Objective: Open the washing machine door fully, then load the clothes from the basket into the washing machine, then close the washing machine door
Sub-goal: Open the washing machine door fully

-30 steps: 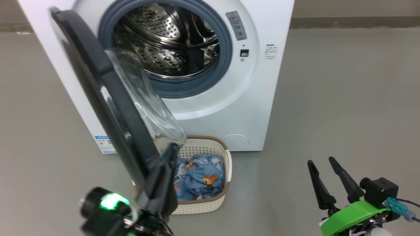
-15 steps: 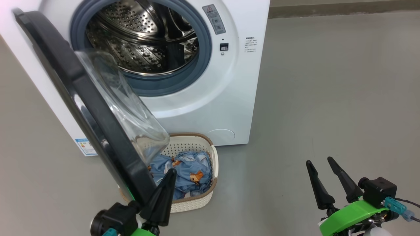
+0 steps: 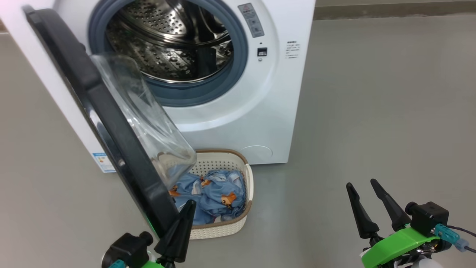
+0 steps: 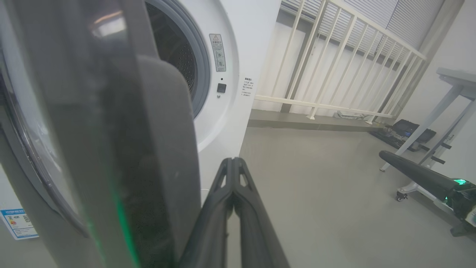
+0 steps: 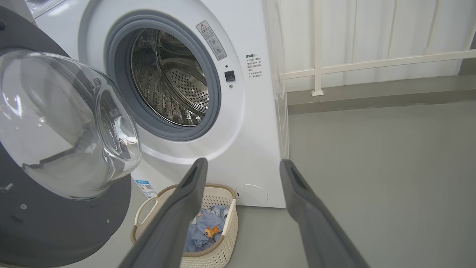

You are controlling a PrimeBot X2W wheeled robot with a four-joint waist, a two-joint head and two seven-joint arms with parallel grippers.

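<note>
Washing machine door (image 3: 111,123): far left, swung out from the front, its black ring seen edge-on and its clear bowl bulging toward the machine.
Left gripper (image 3: 189,205): fingers pressed together with nothing between them, just beside the door's lower edge; whether they touch it cannot be told.
Basket (image 3: 248,186): on the floor before the machine, partly behind the door.
Clothes (image 3: 214,193): blue bear-print heap inside the basket.
Washing machine (image 3: 282,111): porthole uncovered, steel drum in view.
Right gripper (image 3: 360,184): far right, well apart from the basket, fingers spread wide and holding nothing.
</note>
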